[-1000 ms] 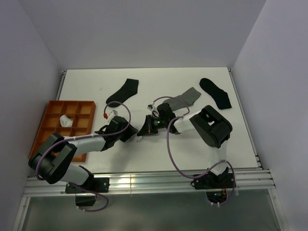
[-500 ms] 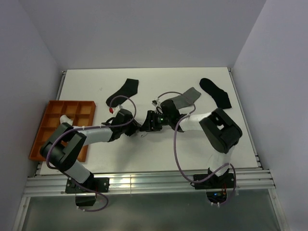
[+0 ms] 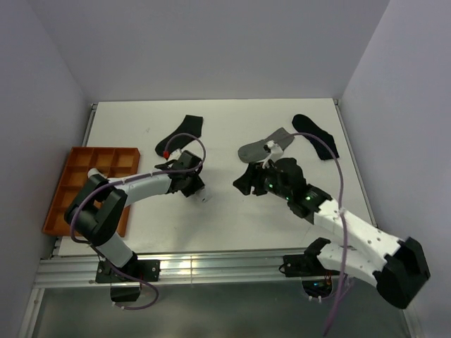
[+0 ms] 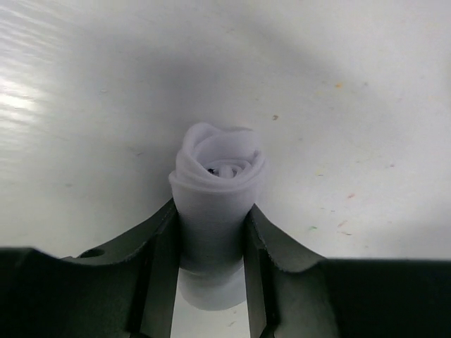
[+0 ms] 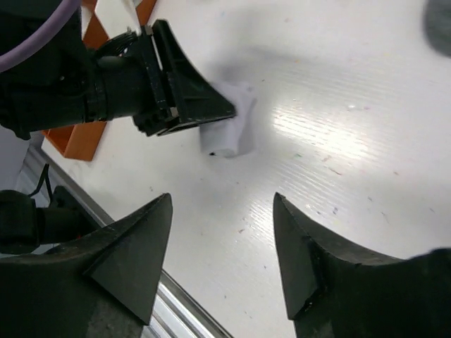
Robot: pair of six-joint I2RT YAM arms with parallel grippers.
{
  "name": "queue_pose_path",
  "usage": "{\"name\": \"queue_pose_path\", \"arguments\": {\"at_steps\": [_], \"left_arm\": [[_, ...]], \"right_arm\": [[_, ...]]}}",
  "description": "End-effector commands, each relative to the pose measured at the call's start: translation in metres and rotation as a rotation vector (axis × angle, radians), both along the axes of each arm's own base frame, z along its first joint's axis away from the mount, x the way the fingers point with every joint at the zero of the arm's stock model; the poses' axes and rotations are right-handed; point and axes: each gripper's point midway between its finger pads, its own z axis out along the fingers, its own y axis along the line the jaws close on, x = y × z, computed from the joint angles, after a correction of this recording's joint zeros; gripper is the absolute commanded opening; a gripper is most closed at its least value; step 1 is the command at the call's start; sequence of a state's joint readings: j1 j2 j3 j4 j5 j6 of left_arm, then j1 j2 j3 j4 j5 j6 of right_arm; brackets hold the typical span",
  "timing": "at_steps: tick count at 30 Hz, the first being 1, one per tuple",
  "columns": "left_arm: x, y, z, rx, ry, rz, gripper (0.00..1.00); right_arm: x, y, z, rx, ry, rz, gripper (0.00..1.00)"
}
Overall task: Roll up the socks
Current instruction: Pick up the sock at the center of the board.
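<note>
Left gripper [image 4: 211,205] is clamped on a white roll [image 4: 218,169], one finger on each side. The roll lies low on the worktop [image 3: 232,218], its spiral end poking out past the fingertips.

Right gripper [image 5: 222,197] is spread wide and holds nothing. It hovers off the roll's open side, well apart from it.

Progress: one sock is rolled tight, and it looks finished bar putting down.

Left to do, by my reckoning, are three flat socks:
- a black sock [image 3: 183,132] just beyond the left gripper
- a grey sock [image 3: 271,143] just beyond the right gripper
- a second black sock [image 3: 315,135] past the grey one, off to the right

An orange tray [image 3: 77,151] with compartments sits behind the left gripper, near that arm's elbow. It is likely the drop point. The arm hides part of it, so I cannot tell what it contains.

Surface: white, matte, faintly ribbed, with glare patches and a few small specks. Room: plain pale walls [image 3: 211,42] close on three sides, with a metal rail along the near edge.
</note>
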State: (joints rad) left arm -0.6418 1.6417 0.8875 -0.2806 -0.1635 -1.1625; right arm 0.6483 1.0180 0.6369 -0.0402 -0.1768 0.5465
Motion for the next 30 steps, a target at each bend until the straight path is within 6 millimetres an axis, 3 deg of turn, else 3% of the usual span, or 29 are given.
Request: {"name": "queue_pose_path", "arguments": {"at_steps": [1, 3, 4, 6, 7, 12, 13, 18, 19, 26, 29, 30], "left_arm": [[-0.035, 0.062, -0.015, 0.283, 0.139, -0.018, 0.00], [-0.022, 0.062, 0.002, 0.275, 0.101, -0.008, 0.00], [-0.010, 0.067, 0.014, 0.273, 0.068, 0.014, 0.00], [-0.001, 0.073, 0.027, 0.275, 0.053, 0.028, 0.00], [0.013, 0.078, 0.042, 0.264, 0.021, 0.044, 0.00], [0.045, 0.096, 0.085, 0.278, -0.049, 0.087, 0.00], [0.056, 0.102, 0.098, 0.276, -0.074, 0.099, 0.00], [0.085, 0.133, 0.127, 0.245, -0.125, 0.133, 0.00], [0.093, 0.148, 0.136, 0.243, -0.148, 0.155, 0.00], [0.122, 0.199, 0.155, 0.140, -0.211, 0.202, 0.00], [0.127, 0.209, 0.148, 0.117, -0.206, 0.188, 0.00], [0.129, 0.227, 0.145, 0.113, -0.203, 0.225, 0.00]], "right_arm": [[-0.003, -0.038, 0.009, -0.047, -0.073, -0.137, 0.69], [-0.009, -0.046, 0.012, -0.034, -0.093, -0.152, 0.78], [-0.011, -0.050, 0.024, -0.007, -0.130, -0.161, 0.79], [-0.013, -0.057, 0.026, -0.011, -0.153, -0.180, 0.79], [-0.014, -0.059, 0.030, -0.009, -0.169, -0.184, 0.80], [-0.017, -0.057, 0.023, -0.020, -0.154, -0.157, 0.80], [-0.020, -0.053, 0.021, -0.014, -0.144, -0.137, 0.80], [-0.019, -0.050, 0.019, -0.029, -0.157, -0.109, 0.85], [-0.018, -0.051, 0.021, -0.039, -0.168, -0.106, 0.86], [-0.018, -0.048, 0.021, -0.068, -0.186, -0.068, 0.86], [-0.019, -0.045, 0.018, -0.067, -0.178, -0.048, 0.85], [-0.019, -0.045, 0.018, -0.070, -0.178, -0.049, 0.85]]}}
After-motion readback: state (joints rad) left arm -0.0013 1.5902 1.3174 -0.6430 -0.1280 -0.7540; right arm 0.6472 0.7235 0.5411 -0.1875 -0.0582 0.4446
